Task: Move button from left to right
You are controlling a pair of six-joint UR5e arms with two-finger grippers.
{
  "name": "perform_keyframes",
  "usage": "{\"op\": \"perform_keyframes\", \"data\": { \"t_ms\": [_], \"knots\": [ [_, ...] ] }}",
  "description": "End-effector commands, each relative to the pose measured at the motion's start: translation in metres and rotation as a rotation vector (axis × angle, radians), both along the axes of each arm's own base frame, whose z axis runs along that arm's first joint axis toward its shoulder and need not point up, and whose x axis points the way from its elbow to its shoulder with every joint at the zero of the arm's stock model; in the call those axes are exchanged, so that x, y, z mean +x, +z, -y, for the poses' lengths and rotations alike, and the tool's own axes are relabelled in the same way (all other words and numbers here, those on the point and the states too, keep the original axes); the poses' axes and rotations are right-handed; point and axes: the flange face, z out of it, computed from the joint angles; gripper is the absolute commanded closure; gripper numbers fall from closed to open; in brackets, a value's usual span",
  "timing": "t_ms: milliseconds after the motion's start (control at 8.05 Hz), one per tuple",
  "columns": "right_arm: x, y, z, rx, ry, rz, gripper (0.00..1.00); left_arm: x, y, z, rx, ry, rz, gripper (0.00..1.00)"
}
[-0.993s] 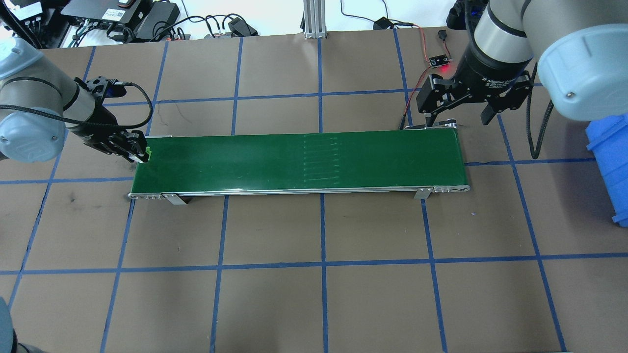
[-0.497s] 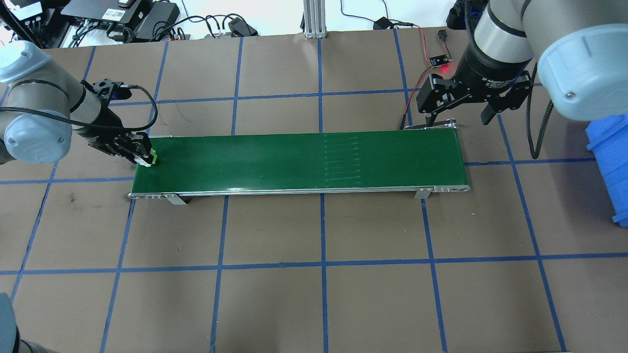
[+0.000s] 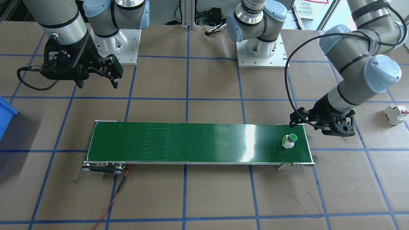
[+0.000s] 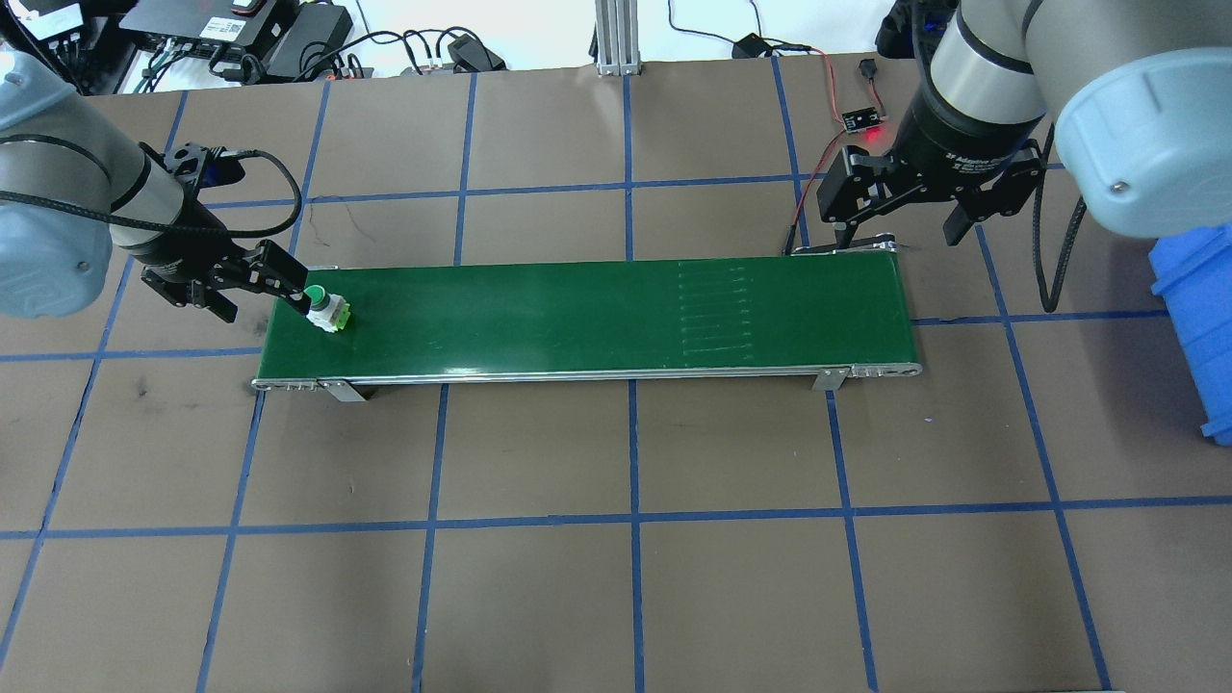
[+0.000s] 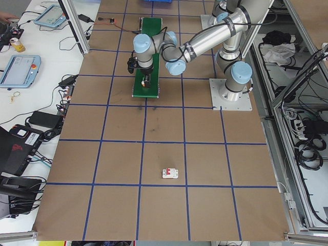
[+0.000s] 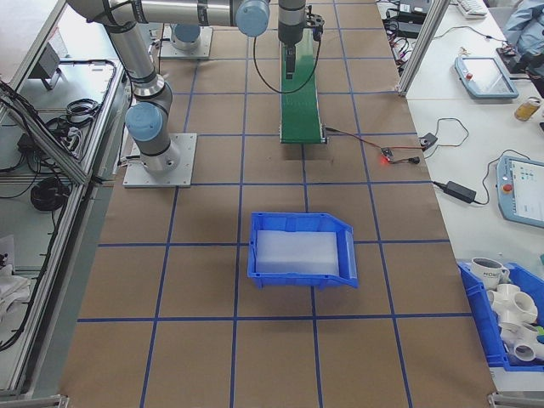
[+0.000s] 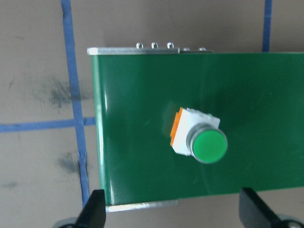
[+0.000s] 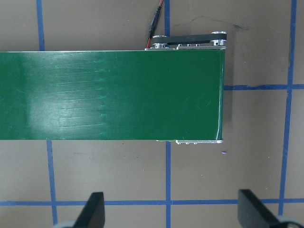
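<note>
Button (image 4: 326, 311) on belt (image 4: 597, 313) left end, left gripper (image 4: 252, 286) jaws spread beside it, right gripper (image 4: 900, 223) jaws spread over far end.

A conveyor belt (image 4: 597, 313) runs across the middle of the desk (image 4: 626, 577), its ends toward the two arms. The button (image 4: 327, 310) sits on the belt's end nearest the left tool (image 4: 252, 290), just beyond the tool's spread fingertips and apart from them, tilted with its cap toward the tool. The left tool hangs over the desk at the belt's edge. The right tool (image 4: 900, 217) hovers at the belt's opposite end, behind its far corner, fingers apart. A bin (image 4: 1198, 318) stands on the desk outboard of the right tool. A circuit breaker (image 3: 395, 114) lies on the desk outboard of the left tool, well apart from the belt.
</note>
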Motion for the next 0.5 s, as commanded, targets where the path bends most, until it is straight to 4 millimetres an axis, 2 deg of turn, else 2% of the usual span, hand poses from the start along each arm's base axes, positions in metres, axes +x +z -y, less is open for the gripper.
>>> {"op": "perform_keyframes", "data": {
  "t_ms": [0, 124, 248, 373],
  "knots": [
    [0.0, 0.0, 0.0, 0.0, 0.0, 0.002, 0.0, -0.027, 0.073, -0.063, 0.1, 0.097, 0.052, 0.0],
    [0.0, 0.0, 0.0, 0.0, 0.0, 0.003, 0.0, -0.024, 0.098, -0.069, 0.078, 0.086, 0.145, 0.0],
    [0.0, 0.0, 0.0, 0.0, 0.0, 0.003, 0.0, -0.027, 0.113, -0.082, 0.085, 0.084, 0.155, 0.0],
    [0.0, 0.0, 0.0, 0.0, 0.0, 0.003, 0.0, -0.028, 0.122, -0.082, 0.054, 0.13, 0.162, 0.0]
  ]
}}
